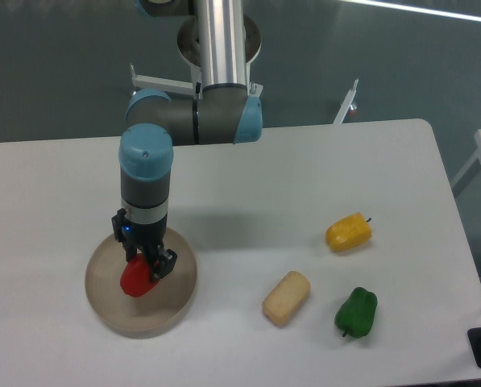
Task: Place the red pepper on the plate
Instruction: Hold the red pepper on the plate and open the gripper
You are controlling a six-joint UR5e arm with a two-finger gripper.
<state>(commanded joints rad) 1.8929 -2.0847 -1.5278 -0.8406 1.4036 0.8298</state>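
Observation:
The round beige plate point(169, 300) lies at the front left of the white table. The glossy red pepper point(133, 280) hangs over the plate's middle, held between the fingers of my gripper point(143, 267), which is shut on it. The arm reaches down from the back, and its wrist hides the pepper's top. Whether the pepper touches the plate's surface cannot be told.
A tan bread-like block point(286, 297) lies right of the plate. A yellow pepper point(349, 232) and a green pepper point(357, 312) sit further right. The table's right edge point(454, 218) is beyond them.

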